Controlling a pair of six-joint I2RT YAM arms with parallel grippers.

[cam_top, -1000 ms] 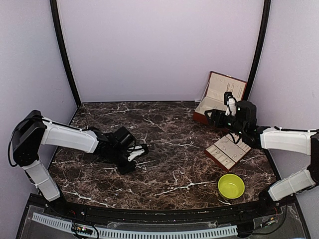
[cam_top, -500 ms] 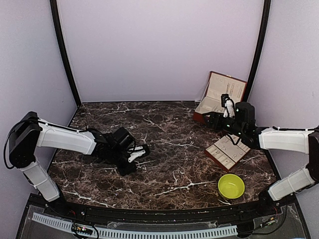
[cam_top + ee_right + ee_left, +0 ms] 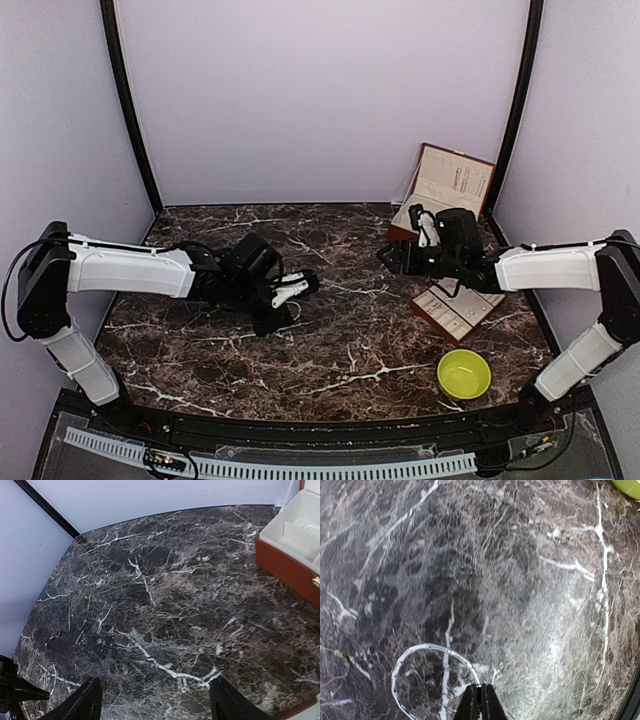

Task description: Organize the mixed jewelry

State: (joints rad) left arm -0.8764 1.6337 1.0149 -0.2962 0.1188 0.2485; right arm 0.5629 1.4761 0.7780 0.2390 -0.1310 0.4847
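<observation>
The thin chain loop (image 3: 426, 645) is held up above the dark, white-veined marble table (image 3: 350, 340), one end pinched in the closed left gripper (image 3: 480, 700). A few tiny silvery pieces (image 3: 57, 633) are spotted near it. Lilac walls (image 3: 320, 100) are seen all round. The right gripper (image 3: 155, 690) is held wide open, nothing in it. An open reddish-brown box (image 3: 440, 200), compartment tray (image 3: 458, 308) and yellow-green bowl (image 3: 464, 373) are grouped on the right. Their contents can't be made out.

My left arm (image 3: 130, 272) lies stretched low across the worktop (image 3: 340, 350) toward the middle. The left gripper (image 3: 300, 288) points right, its jaws pinched tight together, with the thin chain loop (image 3: 427, 645) caught at their very tips. My right arm (image 3: 545, 268) reaches leftward from its base, forearm near level. The right gripper (image 3: 392, 258) hangs above the worktop, angled down, jaws standing wide apart.
</observation>
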